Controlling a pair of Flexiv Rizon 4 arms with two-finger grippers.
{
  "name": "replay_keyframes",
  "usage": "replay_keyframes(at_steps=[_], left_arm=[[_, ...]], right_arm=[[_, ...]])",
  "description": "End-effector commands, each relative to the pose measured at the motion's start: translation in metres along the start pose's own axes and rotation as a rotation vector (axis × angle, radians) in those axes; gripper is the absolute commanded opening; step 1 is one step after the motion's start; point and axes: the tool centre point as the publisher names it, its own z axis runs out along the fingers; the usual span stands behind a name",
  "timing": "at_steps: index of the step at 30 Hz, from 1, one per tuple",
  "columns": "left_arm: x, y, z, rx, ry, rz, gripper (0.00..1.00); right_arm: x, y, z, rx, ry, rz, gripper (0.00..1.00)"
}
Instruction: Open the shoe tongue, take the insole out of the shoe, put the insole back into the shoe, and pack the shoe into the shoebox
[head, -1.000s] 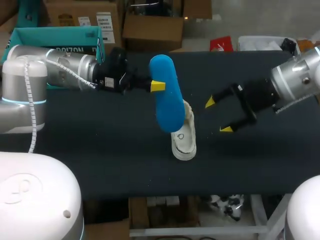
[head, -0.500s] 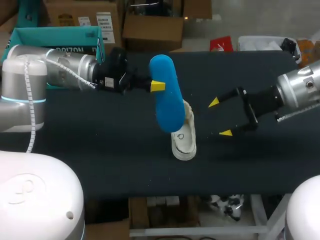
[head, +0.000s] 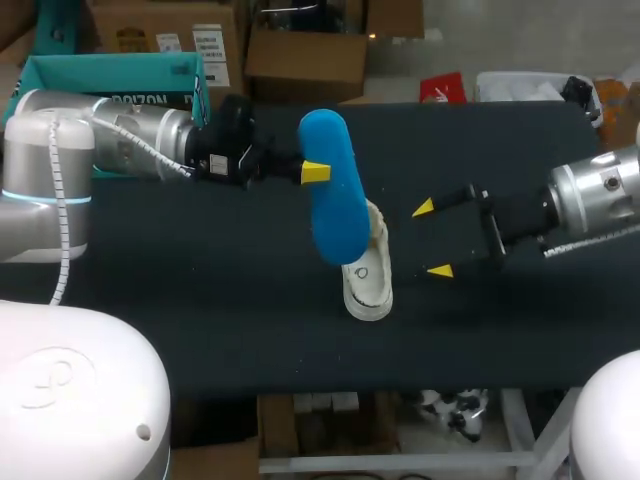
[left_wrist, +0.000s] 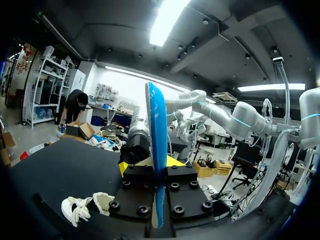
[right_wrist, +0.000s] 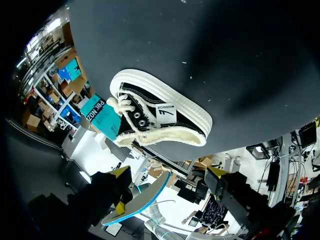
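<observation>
Dark table (head: 200, 320) fills the scene, with the teal shoebox (head: 110, 75) at its far left, behind the left arm. The left gripper (head: 315, 172) is clamped on the blue insole (head: 335, 220), held on edge above the shoe (head: 367, 285) (likely light, floppy foam, best pinched near mid-length). The right gripper (head: 432, 240) stands just beside the shoe, its 2 fingers spread, holding nothing. Loose laces (right_wrist: 121, 104) may obstruct re-insertion.

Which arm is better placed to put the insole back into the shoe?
Left: the left gripper is shut on the blue insole, held over the shoe. The right gripper is open and empty beside the shoe.
</observation>
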Motion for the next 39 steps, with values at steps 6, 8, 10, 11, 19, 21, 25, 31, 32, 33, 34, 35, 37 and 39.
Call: replay_keyframes(at_steps=[6,8,10,11,19,21,25,31,32,33,34,35,37,39], left_arm=[[0.000,0.001,0.001,0.004,0.000,0.000,0.00],[0.000,0.001,0.001,0.004,0.000,0.000,0.00],[0.000,0.001,0.001,0.004,0.000,0.000,0.00],[0.000,0.001,0.001,0.004,0.000,0.000,0.00],[0.004,0.013,0.016,-0.026,0.025,0.161,0.00],[0.004,0.019,0.022,-0.032,0.041,0.192,0.00],[0.004,0.027,0.031,-0.049,0.037,0.264,0.00],[0.002,0.037,0.041,-0.088,0.028,0.368,0.00],[0.001,0.039,0.042,-0.086,0.029,0.385,0.00],[0.000,0.040,0.042,-0.083,0.030,0.399,0.00],[-0.001,0.042,0.043,-0.079,0.027,0.401,0.00],[-0.003,0.042,0.043,-0.071,0.028,0.403,0.00],[-0.005,0.045,0.045,-0.067,0.031,0.418,0.00],[-0.007,0.048,0.048,-0.067,0.029,0.418,0.00]], right_arm=[[0.004,0.001,0.004,0.014,0.022,0.066,1.00],[0.003,0.001,0.007,0.044,0.044,0.082,1.00],[0.001,0.001,0.009,0.051,0.058,0.103,1.00],[0.000,0.002,0.010,0.049,0.059,0.120,1.00],[-0.002,0.001,0.018,0.064,0.083,0.185,1.00],[-0.002,0.001,0.020,0.067,0.086,0.196,1.00],[-0.002,0.001,0.023,0.065,0.094,0.216,1.00],[-0.001,-0.003,0.027,0.102,0.122,0.268,1.00],[-0.001,-0.003,0.027,0.105,0.125,0.274,1.00],[-0.001,-0.004,0.028,0.105,0.128,0.283,1.00],[-0.001,-0.005,0.029,0.109,0.128,0.293,1.00],[-0.001,-0.005,0.029,0.109,0.127,0.293,1.00],[-0.002,-0.008,0.032,0.111,0.128,0.295,0.97],[-0.003,-0.012,0.034,0.117,0.133,0.293,0.81]])
